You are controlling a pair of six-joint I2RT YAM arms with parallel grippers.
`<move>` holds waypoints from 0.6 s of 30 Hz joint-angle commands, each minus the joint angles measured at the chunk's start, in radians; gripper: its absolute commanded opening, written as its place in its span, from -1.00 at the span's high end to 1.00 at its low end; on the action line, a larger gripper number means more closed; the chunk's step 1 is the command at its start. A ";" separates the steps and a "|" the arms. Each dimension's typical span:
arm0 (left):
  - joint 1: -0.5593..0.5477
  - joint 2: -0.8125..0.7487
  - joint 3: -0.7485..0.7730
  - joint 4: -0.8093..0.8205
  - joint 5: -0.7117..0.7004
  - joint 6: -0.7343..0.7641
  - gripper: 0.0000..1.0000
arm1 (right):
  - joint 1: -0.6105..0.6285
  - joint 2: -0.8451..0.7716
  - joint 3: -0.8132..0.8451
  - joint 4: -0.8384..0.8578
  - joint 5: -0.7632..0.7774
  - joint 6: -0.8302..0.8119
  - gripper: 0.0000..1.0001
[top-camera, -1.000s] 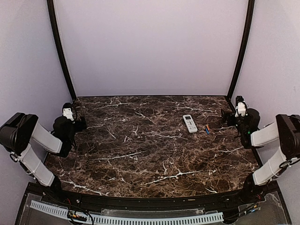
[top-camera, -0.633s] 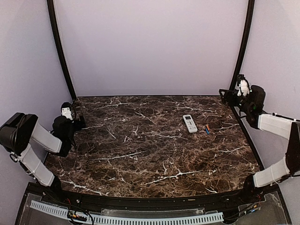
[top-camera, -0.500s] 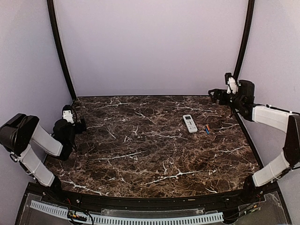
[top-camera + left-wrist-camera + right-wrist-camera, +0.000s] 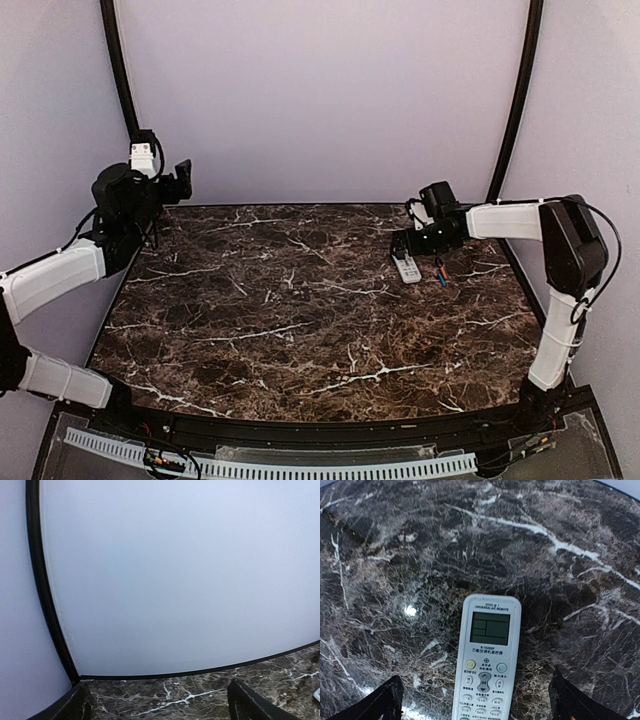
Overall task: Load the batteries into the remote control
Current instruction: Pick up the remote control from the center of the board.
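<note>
Here, right claw [image 4: 477, 702] gapes wide over the remote control [image 4: 487, 655], touching nothing.

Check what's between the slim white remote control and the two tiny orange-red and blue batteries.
Nothing but a bare strip of dark marble tabletop, per the top view. The slim white remote control and the tiny batteries lie apart.

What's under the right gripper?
Under the right gripper: the remote control, face up on the table, display and buttons showing. Its back is hidden against the table, and its button end runs out of the wrist view. The batteries lie beside it.
</note>
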 commanded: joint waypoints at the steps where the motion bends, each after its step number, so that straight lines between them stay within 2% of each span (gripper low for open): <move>1: -0.021 -0.009 0.151 -0.409 0.230 -0.091 -0.86 | 0.036 0.086 0.068 -0.164 0.103 0.014 -0.97; 5: -0.027 -0.055 0.166 -0.420 0.319 -0.107 -0.84 | 0.059 0.118 0.044 -0.165 0.125 0.025 -0.97; 9: -0.027 -0.072 0.116 -0.414 0.340 -0.112 -0.84 | 0.060 0.145 0.043 -0.166 0.138 0.036 -0.87; 11: -0.027 -0.072 0.087 -0.413 0.365 -0.125 -0.83 | 0.061 0.159 0.057 -0.178 0.156 0.039 -0.71; 15: -0.027 -0.077 0.043 -0.406 0.409 -0.126 -0.82 | 0.062 0.165 0.074 -0.193 0.173 0.042 -0.20; 18: -0.029 -0.099 0.027 -0.393 0.425 -0.104 -0.82 | 0.065 0.152 0.080 -0.197 0.140 0.029 0.05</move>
